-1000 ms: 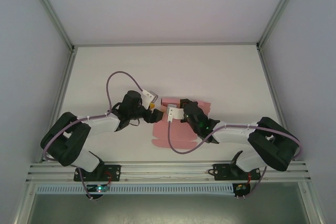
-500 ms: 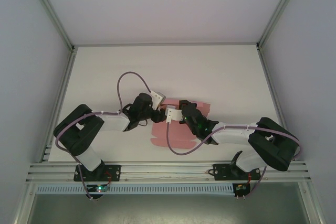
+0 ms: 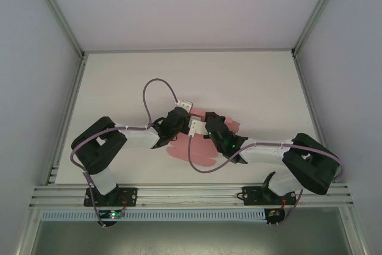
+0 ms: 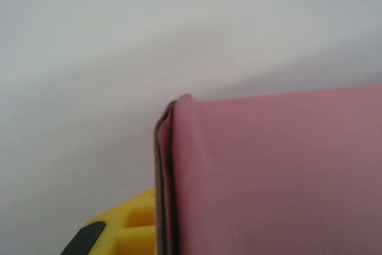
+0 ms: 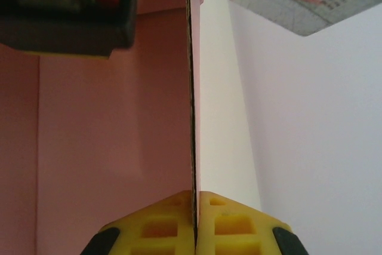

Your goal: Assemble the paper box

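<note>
Over the last second the left arm (image 3: 128, 138) had swung to the right across the white surface (image 3: 239, 82). Its wrist went from beside the pink box to over the box's left part. The right arm (image 3: 268, 147) had almost not moved. Both arms were now stretched low and inward, and their wrists nearly met at the middle of the surface.

The paper box (image 3: 200, 154), a partly folded pink card box with some walls already standing, lay at the centre of the surface under the two wrists. Less of its left side was visible from above than a second ago.

The left gripper (image 3: 181, 125) had gone from wide open to closed. In its wrist view a folded double edge of the card stood right against one yellow pad (image 4: 128, 228), so I judged that it was pinching this fold. The right gripper (image 5: 194, 219) was closed on an upright card panel, and the thin edge ran between its two yellow pads.

With both sides held, I think a wall was being folded up. Most of the assembly remained to do.
</note>
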`<action>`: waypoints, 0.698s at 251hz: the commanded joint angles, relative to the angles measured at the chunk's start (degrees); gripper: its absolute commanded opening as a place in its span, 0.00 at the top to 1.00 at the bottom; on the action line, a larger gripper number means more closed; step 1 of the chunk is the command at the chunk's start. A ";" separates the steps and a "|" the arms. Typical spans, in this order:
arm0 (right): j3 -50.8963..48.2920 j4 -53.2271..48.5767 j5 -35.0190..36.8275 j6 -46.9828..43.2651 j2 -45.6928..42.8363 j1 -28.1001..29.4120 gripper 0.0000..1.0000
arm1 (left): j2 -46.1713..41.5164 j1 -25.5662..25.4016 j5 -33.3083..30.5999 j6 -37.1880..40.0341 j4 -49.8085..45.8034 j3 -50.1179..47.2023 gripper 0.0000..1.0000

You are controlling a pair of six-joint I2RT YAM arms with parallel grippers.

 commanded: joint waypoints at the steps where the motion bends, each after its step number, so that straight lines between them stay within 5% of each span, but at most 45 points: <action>1: 0.26 -5.27 0.35 2.82 -1.42 0.81 1.00 | 4.02 2.82 -20.81 -8.04 -8.78 -0.34 1.00; 49: 1.08 -6.56 1.70 3.37 -0.48 0.77 1.00 | 5.96 2.63 -26.52 -12.59 -14.47 0.60 0.98; 71: 1.08 -7.04 0.81 3.74 -0.33 0.68 1.00 | 4.80 2.63 -18.97 -8.77 -8.39 -2.09 0.87; 91: 1.37 -7.08 0.85 3.76 0.11 0.70 1.00 | 2.19 2.63 -10.36 -5.79 -1.37 -5.39 0.65; 142: 2.98 -8.41 1.48 4.86 1.42 0.27 1.00 | -5.78 2.59 0.19 -4.59 -1.28 -6.61 0.55; 175: 3.82 -8.57 2.36 5.83 2.17 -0.27 1.00 | -10.55 2.57 4.85 -5.19 -3.51 -7.11 0.37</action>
